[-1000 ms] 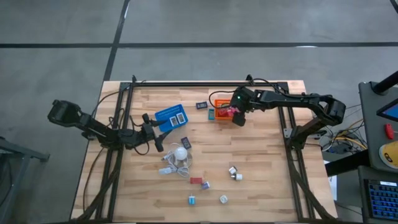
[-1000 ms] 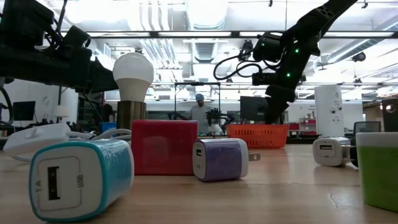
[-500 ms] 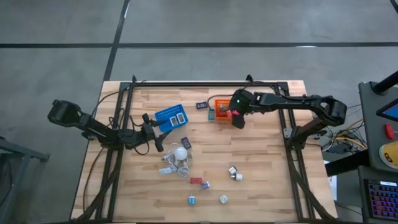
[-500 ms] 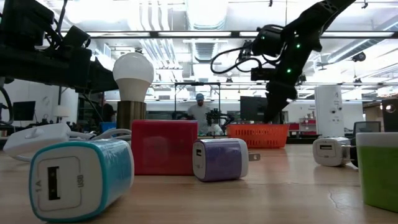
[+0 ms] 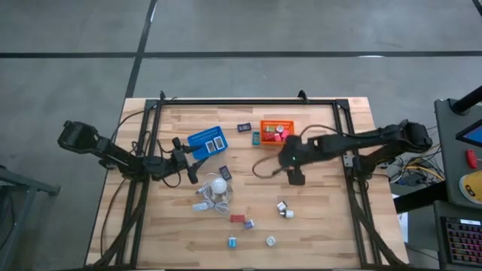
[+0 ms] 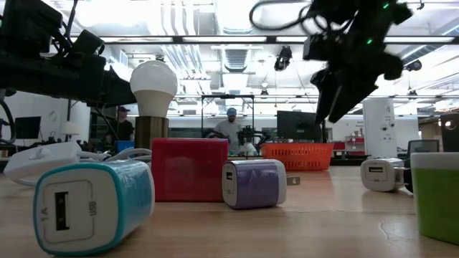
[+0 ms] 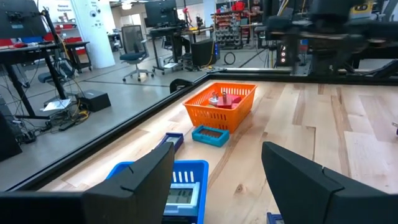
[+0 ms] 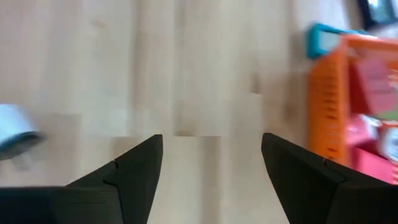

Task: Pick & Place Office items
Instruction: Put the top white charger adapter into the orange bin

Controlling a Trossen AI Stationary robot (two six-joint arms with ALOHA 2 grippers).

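Note:
The office items lie scattered on the wooden table: a red block [image 5: 238, 219], white cubes [image 5: 288, 214], a bluish bit [image 5: 233, 242] and dark flat rectangles [image 5: 224, 172]. In the low view a teal piece [image 6: 93, 204], the red block [image 6: 188, 168] and a purple cube [image 6: 251, 183] stand near. My right gripper [image 5: 295, 176] hangs open above bare wood, on the near side of the orange basket [image 5: 276, 132], pointing steeply down with nothing between its fingers. My left gripper [image 5: 194, 159] waits open and level beside the blue basket [image 5: 207, 141].
A white bulb [image 5: 218, 185] with a white cord stands near the table's middle. The orange basket [image 7: 221, 102] holds red and pink pieces. A teal bit [image 7: 209, 135] lies beside it. Black frame rails run along the table's edges. People stand in the room behind the table.
My right gripper has swung from over the orange basket's near edge toward the table's near edge, rising a little and rolling somewhat. Its fingers stay apart. The basket and the scattered items have kept their places.

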